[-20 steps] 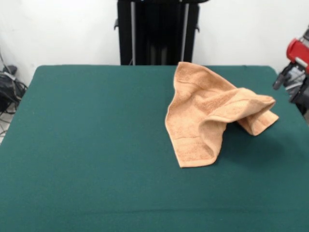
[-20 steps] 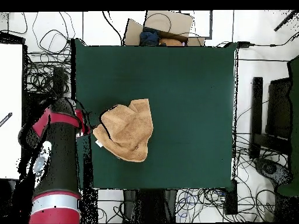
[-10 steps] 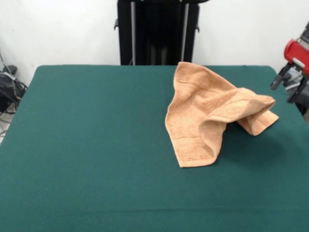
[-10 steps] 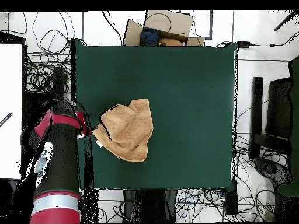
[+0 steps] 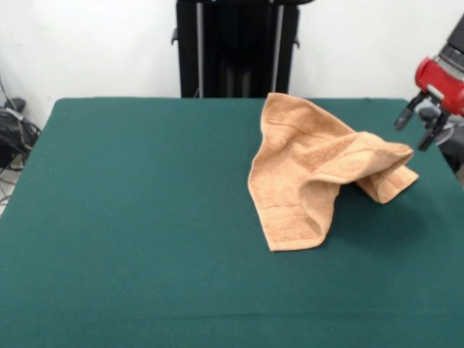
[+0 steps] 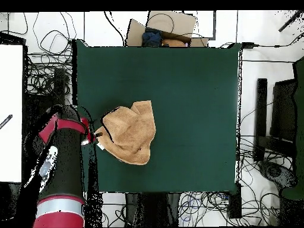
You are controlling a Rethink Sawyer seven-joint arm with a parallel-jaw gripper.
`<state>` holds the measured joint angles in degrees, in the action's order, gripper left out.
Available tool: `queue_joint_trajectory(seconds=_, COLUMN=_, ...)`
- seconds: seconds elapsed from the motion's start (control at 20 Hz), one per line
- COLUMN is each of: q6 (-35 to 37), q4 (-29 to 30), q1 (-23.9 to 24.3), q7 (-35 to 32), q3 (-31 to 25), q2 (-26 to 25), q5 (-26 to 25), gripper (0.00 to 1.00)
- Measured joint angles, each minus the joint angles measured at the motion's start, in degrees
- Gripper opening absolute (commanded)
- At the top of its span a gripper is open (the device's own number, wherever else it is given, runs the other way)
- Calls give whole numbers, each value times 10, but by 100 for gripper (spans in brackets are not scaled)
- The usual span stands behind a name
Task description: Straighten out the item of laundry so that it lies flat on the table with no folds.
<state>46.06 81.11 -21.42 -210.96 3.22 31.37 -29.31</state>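
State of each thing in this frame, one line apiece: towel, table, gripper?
towel: crumpled, one side folded over itself, not flat, ungripped.
table: green top, holds the towel near one edge.
gripper: open, empty, in the air beside the towel's bunched end, not touching it.

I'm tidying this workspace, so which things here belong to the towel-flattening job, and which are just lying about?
Belongs to the job:
- towel, crumpled with folds
- green table
- gripper, open, beside the towel, not touching it

Just lying about:
- cardboard box beyond the table's edge
- tangled cables on the floor
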Motion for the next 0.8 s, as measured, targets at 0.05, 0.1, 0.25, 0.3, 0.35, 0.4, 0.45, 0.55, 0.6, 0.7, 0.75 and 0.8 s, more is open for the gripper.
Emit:
queue_joint_trajectory(seconds=0.05, q6=0, q4=2, q1=1, q7=0, q3=0, q2=1, q5=0, gripper=100)
queue_joint_trajectory(seconds=0.1, q6=0, q4=5, q1=3, q7=0, q3=0, q2=2, q5=0, gripper=100)
queue_joint_trajectory(seconds=0.25, q6=0, q4=13, q1=12, q7=0, q3=0, q2=10, q5=0, gripper=100)
queue_joint_trajectory(seconds=0.3, q6=0, q4=14, q1=14, q7=0, q3=0, q2=11, q5=0, gripper=100)
queue_joint_trajectory(seconds=0.35, q6=0, q4=15, q1=16, q7=0, q3=0, q2=12, q5=0, gripper=100)
queue_joint_trajectory(seconds=0.4, q6=0, q4=15, q1=19, q7=0, q3=0, q2=14, q5=0, gripper=100)
queue_joint_trajectory(seconds=0.45, q6=0, q4=16, q1=22, q7=0, q3=0, q2=15, q5=0, gripper=100)
queue_joint_trajectory(seconds=0.55, q6=0, q4=17, q1=31, q7=3, q3=0, q2=20, q5=0, gripper=100)
queue_joint_trajectory(seconds=0.6, q6=0, q4=17, q1=33, q7=4, q3=0, q2=21, q5=0, gripper=100)
queue_joint_trajectory(seconds=0.7, q6=0, q4=18, q1=43, q7=9, q3=0, q2=27, q5=0, gripper=100)
queue_joint_trajectory(seconds=0.75, q6=0, q4=18, q1=47, q7=11, q3=0, q2=29, q5=0, gripper=100)
queue_joint_trajectory(seconds=0.8, q6=0, q4=18, q1=51, q7=12, q3=0, q2=30, q5=0, gripper=100)
